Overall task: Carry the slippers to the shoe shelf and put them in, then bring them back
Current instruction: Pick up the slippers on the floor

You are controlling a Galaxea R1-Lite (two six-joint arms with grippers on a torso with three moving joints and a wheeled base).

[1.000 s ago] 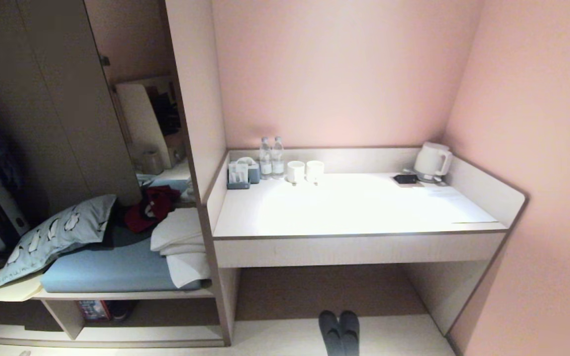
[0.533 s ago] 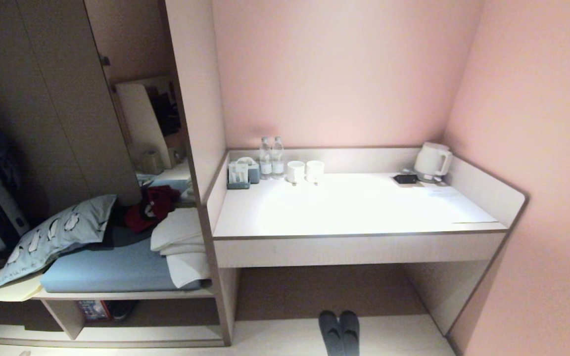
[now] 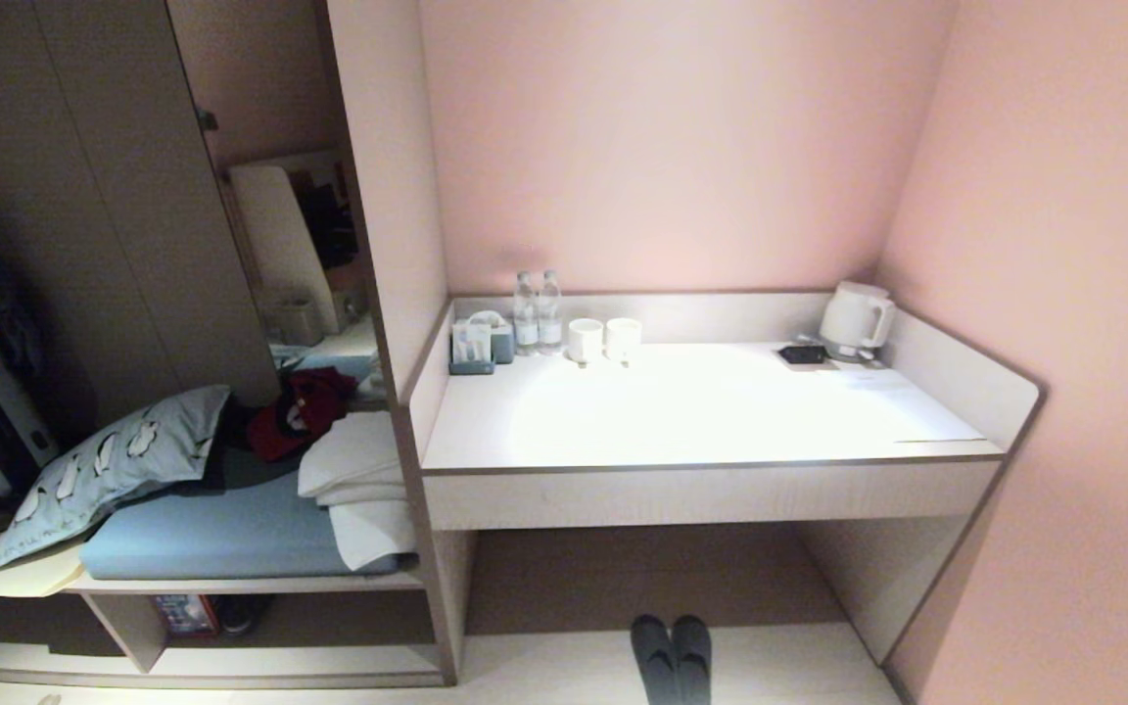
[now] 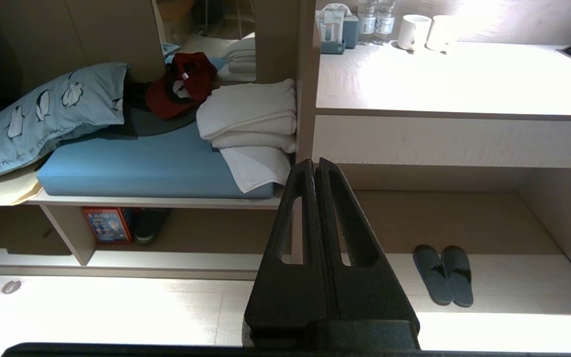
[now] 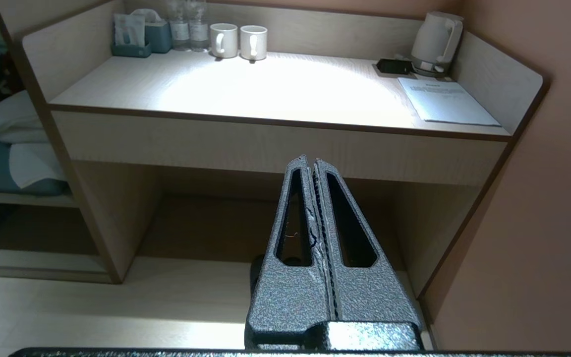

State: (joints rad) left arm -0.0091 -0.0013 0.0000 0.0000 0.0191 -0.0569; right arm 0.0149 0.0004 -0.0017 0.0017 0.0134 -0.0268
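Nothing has moved since the earlier frame. From the head, I see the slippers (image 3: 672, 658) paired on the floor under the desk (image 3: 701, 411). Left wrist: left hand (image 4: 315, 166) pressed together, shoe shelf (image 4: 166, 260) beyond. Right wrist: right hand (image 5: 311, 162) pressed together, holding nothing.

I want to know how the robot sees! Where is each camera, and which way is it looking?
Head view: up on the robot's head, looking forward and down at the desk and the slippers on the floor; no arm shows.
Left wrist view: behind the shut left gripper, facing the shoe shelf under the blue cushion.
Right wrist view: behind the shut right gripper, facing the desk and kettle.
Shared: head and left wrist views both show the slippers; all three show the two mugs.
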